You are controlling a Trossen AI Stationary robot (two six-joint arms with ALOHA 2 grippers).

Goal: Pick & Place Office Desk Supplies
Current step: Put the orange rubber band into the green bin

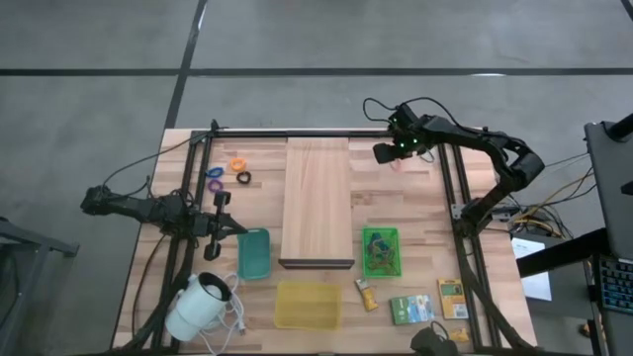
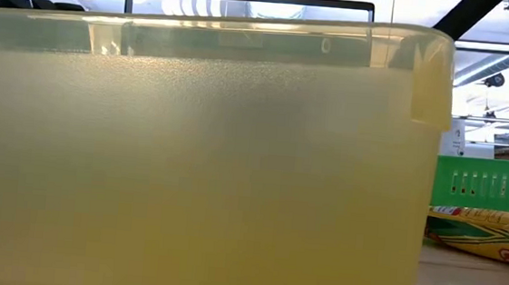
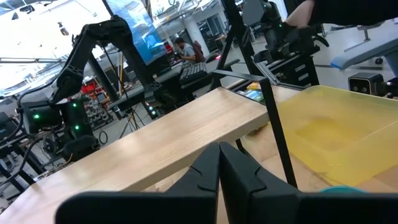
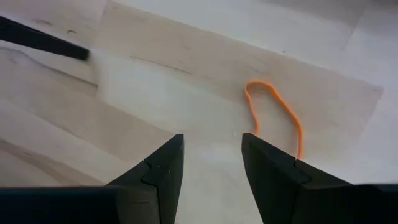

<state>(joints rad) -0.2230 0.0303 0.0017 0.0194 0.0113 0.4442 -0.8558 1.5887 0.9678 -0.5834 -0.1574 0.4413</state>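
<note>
Nearest us, filling the low view, stands a translucent yellow plastic bin (image 2: pixel 190 156) at the table's near edge, with a green slotted plastic basket (image 2: pixel 488 184) and a yellow printed packet (image 2: pixel 484 235) just beyond it. From above, we see that yellow bin beside a white round corded device (image 1: pixel 198 305), and to its other side 1 small yellow-green packet (image 1: pixel 367 294), a green box (image 1: pixel 410 310) and a yellow box (image 1: pixel 452 298). Next comes a teal plastic tray (image 1: pixel 253 253) near the left gripper (image 1: pixel 212 249), whose 2 dark fingers (image 3: pixel 242 174) are pressed together, holding nothing we can see. A long pale wooden board (image 1: pixel 317 201) lies down the middle of the wooden table (image 1: pixel 415 213), between the teal tray and the green basket.

Farther back on the left, we count 4 small rings: black (image 1: pixel 243 178), purple (image 1: pixel 214 174), blue and orange (image 1: pixel 236 164), lying close together on the tabletop. At the far right, the right gripper (image 1: pixel 385 153) hangs low over the table with its jaws spread. A thin orange rubber-band loop (image 4: pixel 277 112) lies flat on the wood just beside 1 fingertip; we cannot tell whether they touch.
</note>
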